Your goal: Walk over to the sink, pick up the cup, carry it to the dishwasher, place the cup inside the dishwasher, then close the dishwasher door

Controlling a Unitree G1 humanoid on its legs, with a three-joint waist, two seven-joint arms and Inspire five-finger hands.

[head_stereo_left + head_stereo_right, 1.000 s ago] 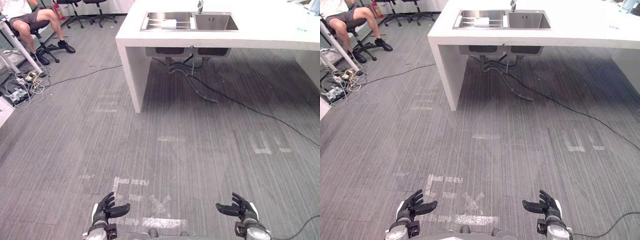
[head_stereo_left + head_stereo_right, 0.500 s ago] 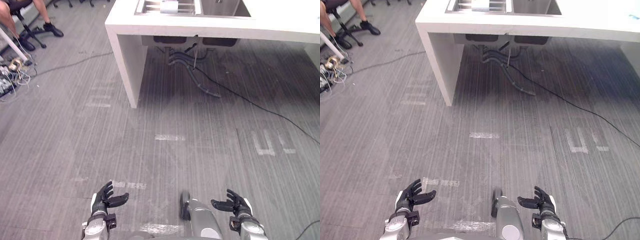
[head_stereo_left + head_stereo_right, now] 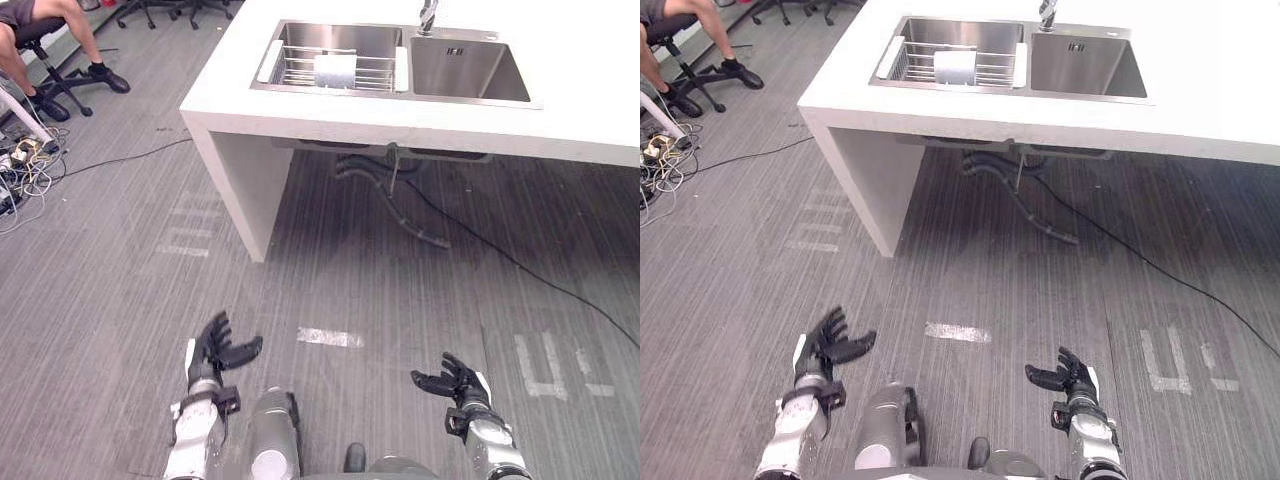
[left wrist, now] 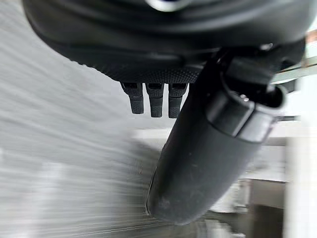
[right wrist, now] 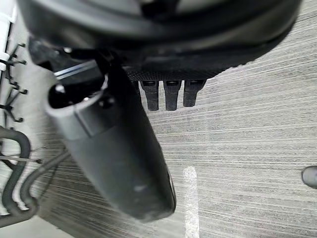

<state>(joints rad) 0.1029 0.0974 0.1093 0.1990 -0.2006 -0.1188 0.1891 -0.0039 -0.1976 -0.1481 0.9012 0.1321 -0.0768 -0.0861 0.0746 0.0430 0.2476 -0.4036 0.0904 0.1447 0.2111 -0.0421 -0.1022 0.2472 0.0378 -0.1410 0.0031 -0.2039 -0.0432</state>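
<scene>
My left robot hand (image 3: 215, 350) sits low in the head view above the grey striped floor (image 3: 120, 300). Its fingers (image 4: 155, 101) are straight and spread, the thumb stands apart, and it holds nothing. My right robot hand (image 3: 455, 382) hangs across from it clearly lower, well apart from it. Its fingers (image 5: 171, 96) are also relaxed and spread, with nothing in them.

Ahead stands the white slab counter (image 3: 600, 90), with a stainless steel double sink (image 3: 400, 90) set into its top. The white cylindrical cup (image 3: 335, 70) rests on a wire rack (image 3: 290, 68) across the sink's left basin, far from both hands. The right basin (image 3: 470, 72) lies just beside it, and a metal tap (image 3: 428, 15) rises at the back edge between the two.

Under the counter, grey hoses (image 3: 395, 195) curl down to the floor. A strip of white tape (image 3: 330, 337) lies between my hands and the counter. At the far left a person's legs (image 3: 50, 30) show on a black office chair (image 3: 60, 85), near a tangle of cables (image 3: 25, 170).
</scene>
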